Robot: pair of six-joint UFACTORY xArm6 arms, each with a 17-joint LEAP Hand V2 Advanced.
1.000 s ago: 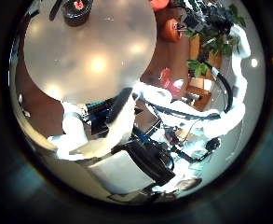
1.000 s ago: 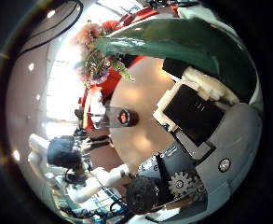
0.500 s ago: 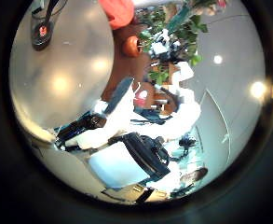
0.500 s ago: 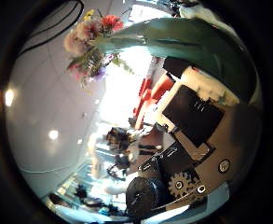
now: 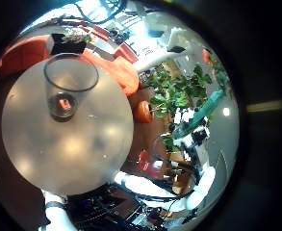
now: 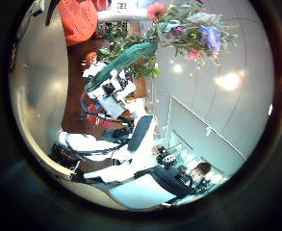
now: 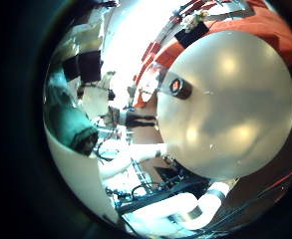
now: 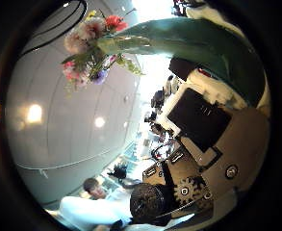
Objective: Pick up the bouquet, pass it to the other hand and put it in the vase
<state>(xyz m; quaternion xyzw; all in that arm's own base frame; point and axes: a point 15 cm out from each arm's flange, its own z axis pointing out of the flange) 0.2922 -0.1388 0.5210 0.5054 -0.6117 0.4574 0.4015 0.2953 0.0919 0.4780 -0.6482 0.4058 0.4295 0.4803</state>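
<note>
The bouquet (image 6: 184, 24) has mixed flowers, leafy sprigs and a wrapped stem. My right hand (image 6: 110, 91) is curled round the stem and holds it in the air, as the left thumb side palm view shows. In the right thumb side palm view the stem (image 8: 193, 43) runs close past the palm beside my fingers (image 8: 203, 111), with the flowers (image 8: 88, 43) against the ceiling. The glass vase (image 5: 65, 89) stands upright on the round table (image 5: 73, 159). It also shows in the right little finger side palm view (image 7: 178, 88). Parts of my left hand (image 6: 131, 183) show, fingers unclear.
The round table (image 7: 230, 110) also shows in the right little finger side palm view, with furniture beyond it.
Both palm cameras have turned from the table towards the ceiling. The bouquet stays in my right hand. It now shows larger and closer in the left thumb side palm view.
</note>
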